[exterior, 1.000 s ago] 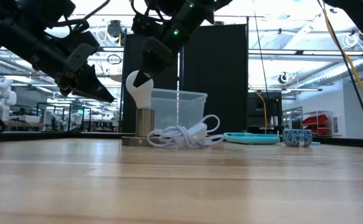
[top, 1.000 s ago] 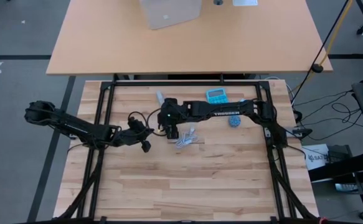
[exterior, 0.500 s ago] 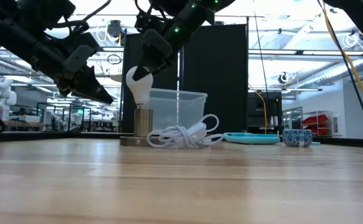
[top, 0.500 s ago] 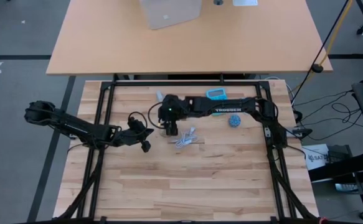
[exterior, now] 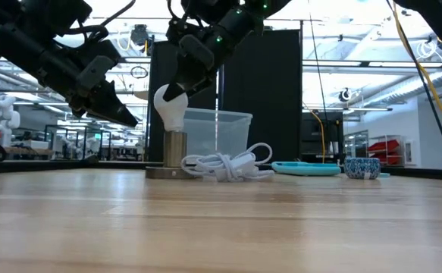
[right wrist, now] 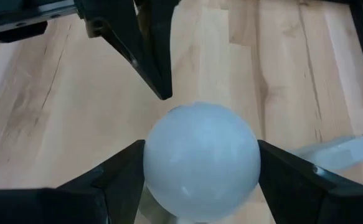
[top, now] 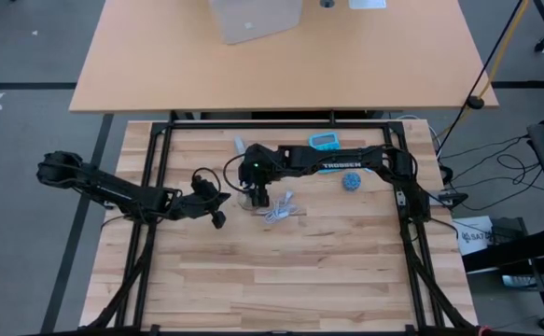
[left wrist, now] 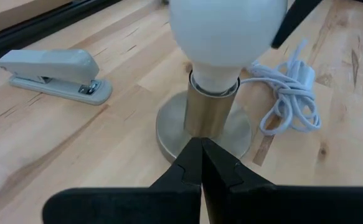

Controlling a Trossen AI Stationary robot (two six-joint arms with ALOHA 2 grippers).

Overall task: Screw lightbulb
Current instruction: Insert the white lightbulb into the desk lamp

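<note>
Bulb [exterior: 169, 107] seated upright in socket [left wrist: 204, 118] at worktop [top: 327, 271] centre. Right gripper [right wrist: 197, 180] jaws clamp bulb head from above. Left gripper [left wrist: 203, 171] jaws closed, empty, near socket base. Threading looks begun; tightening likely remains.

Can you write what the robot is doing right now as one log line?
right gripper: holding lightbulb | lightbulb: in socket | left gripper: shut, waiting beside

Right pincer [exterior: 177, 89] clasps downward from above; left pincer [exterior: 122, 114] closed, hovering beside
</note>
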